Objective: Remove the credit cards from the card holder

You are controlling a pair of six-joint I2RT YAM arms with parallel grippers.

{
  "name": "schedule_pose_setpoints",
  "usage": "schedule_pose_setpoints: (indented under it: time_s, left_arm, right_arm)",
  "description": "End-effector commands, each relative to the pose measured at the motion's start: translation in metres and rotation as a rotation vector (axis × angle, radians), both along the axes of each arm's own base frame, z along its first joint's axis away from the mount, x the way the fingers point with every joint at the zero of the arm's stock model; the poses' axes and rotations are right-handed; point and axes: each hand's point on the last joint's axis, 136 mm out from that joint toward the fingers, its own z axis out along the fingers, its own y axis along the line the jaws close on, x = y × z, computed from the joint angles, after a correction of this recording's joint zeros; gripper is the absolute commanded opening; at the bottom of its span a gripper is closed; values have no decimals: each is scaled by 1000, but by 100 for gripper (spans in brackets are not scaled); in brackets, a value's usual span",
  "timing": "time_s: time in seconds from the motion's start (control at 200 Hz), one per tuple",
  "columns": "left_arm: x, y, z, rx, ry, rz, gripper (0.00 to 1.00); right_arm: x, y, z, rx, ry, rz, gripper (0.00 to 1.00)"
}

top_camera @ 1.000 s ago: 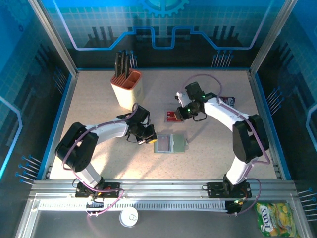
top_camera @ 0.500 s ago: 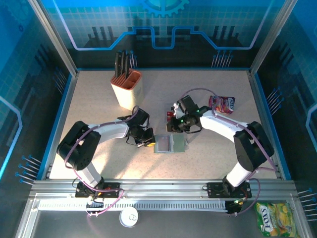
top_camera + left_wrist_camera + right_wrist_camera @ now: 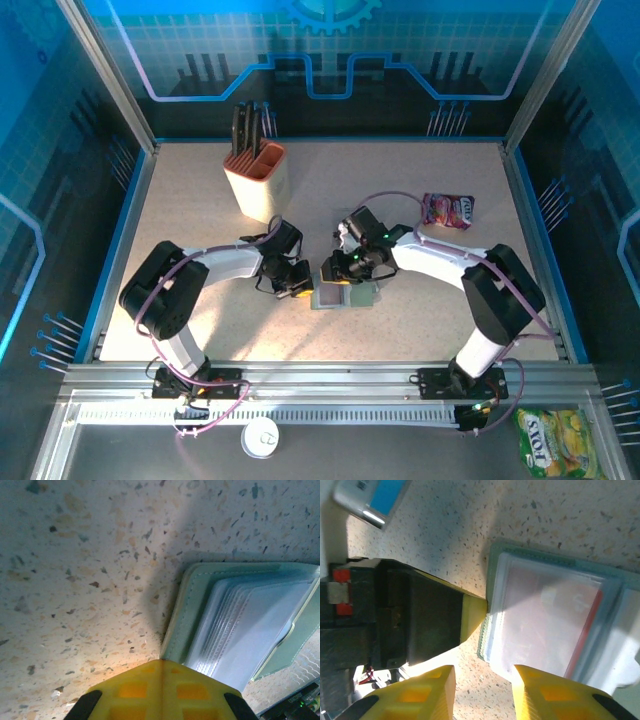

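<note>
Change: right gripper (image 3: 337,270) has come down from the upper centre of the top view onto the card holder (image 3: 358,296), jaws parting, empty.
Meaning: probably lining up to pull a card.
Steadying: left gripper (image 3: 161,680) fully closed, tip against the holder's left edge, gripping nothing.
Holder: just below centre, lying open, grey-green; a red card (image 3: 545,625) shows through its clear sleeves (image 3: 250,630).

A beige knife block (image 3: 257,180) with dark handles (image 3: 248,128) stands at the upper left of the speckled table (image 3: 200,325). A pink-red snack packet (image 3: 449,210) lies flat at the right. Beyond the table's lower edge, a yellow-green bag (image 3: 555,440) sits at the lower right and a round white object (image 3: 260,437) at the bottom.
</note>
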Motion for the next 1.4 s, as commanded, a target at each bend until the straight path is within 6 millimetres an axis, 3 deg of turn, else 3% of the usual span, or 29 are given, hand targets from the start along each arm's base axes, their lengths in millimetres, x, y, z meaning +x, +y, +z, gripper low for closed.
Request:
schedule_pose_setpoints:
  time_s: [0.0, 0.4, 0.75, 1.396]
  left_arm:
    - [-8, 9, -12, 41, 38, -9, 0]
    - [-9, 11, -13, 49, 43, -3, 0]
    - [-8, 11, -13, 54, 45, -2, 0]
    - [2, 8, 7, 28, -10, 25, 0]
  right_arm:
    - [-9, 5, -12, -5, 46, 13, 37]
    - [-16, 4, -35, -54, 85, 28, 38]
    - [-16, -11, -49, -162, 82, 37, 38]
    - [-14, -25, -43, -184, 54, 21, 39]
